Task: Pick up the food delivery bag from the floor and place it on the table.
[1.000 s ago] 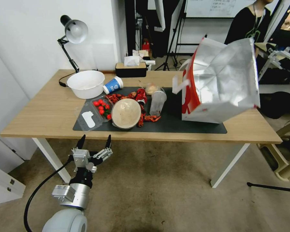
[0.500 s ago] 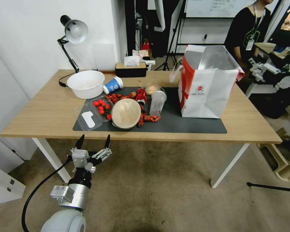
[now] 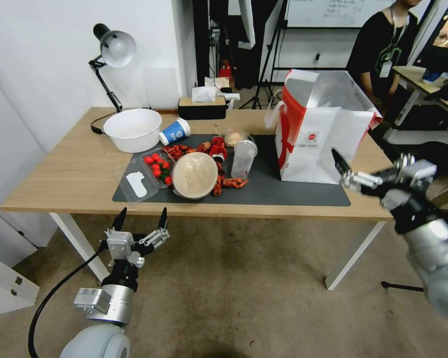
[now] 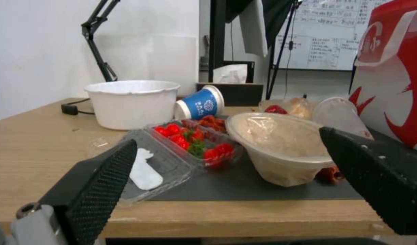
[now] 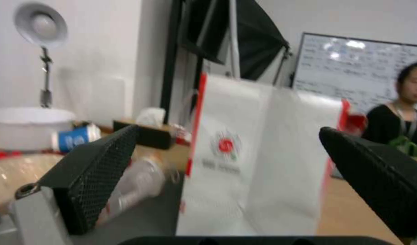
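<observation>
The food delivery bag (image 3: 321,134) stands upright on the right end of the dark mat (image 3: 283,191) on the table (image 3: 69,169), its top open and foil lining showing. The bag's white face with the red logo (image 5: 258,153) is toward my right gripper (image 3: 363,171), which hangs open just off the table's front right corner, apart from the bag. My left gripper (image 3: 142,214) is open and holds nothing, low in front of the table's left part, above the floor (image 3: 244,293). The bag's red side (image 4: 394,78) shows in the left wrist view.
On the mat's left half lie a lidded bowl (image 3: 194,174), a tomato tray (image 3: 157,166), a plastic cup (image 3: 244,158) and red shells. A white bowl (image 3: 133,128), blue cup (image 3: 175,132), lamp (image 3: 113,47) and tissue box (image 3: 202,105) stand behind. A person stands behind the table.
The bag went from tilted in the air to standing upright on the mat. My right gripper let go and swung round to the table's front right. The left arm barely moved.
</observation>
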`<state>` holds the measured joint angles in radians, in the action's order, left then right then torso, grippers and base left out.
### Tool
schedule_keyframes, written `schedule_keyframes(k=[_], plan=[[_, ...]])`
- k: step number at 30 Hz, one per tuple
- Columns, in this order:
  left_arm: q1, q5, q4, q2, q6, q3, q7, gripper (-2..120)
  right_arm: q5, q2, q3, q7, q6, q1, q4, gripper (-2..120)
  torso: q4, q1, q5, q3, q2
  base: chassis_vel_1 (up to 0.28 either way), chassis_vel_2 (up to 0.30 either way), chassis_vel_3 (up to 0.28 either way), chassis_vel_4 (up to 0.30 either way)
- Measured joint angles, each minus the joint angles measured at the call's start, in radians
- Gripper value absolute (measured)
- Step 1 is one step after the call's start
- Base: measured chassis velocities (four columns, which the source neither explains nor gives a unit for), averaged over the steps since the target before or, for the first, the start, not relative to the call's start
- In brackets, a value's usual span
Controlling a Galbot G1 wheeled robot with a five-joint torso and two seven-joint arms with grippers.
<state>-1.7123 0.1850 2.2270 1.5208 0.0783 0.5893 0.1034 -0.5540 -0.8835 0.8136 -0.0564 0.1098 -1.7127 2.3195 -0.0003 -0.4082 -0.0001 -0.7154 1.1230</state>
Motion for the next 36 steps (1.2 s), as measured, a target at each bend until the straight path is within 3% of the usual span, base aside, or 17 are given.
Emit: schedule_keyframes(k=[14, 36], plan=[[0.003, 0.002, -0.012, -0.003, 0.003, 0.001, -0.001, 100, 0.241, -0.179, -0.116, -0.134, 0.049, -0.076, -0.048, 100, 0.0004, 0.0, 0.0, 0.0, 0.0, 0.0, 0.0, 0.0, 0.0], [0.008, 0.005, -0.03, -0.005, 0.011, 0.008, -0.004, 100, 0.307, -0.255, -0.234, -0.2, 0.056, -0.073, -0.113, 100, 0.0003, 0.0, 0.0, 0.0, 0.0, 0.0, 0.0, 0.0, 0.0]])
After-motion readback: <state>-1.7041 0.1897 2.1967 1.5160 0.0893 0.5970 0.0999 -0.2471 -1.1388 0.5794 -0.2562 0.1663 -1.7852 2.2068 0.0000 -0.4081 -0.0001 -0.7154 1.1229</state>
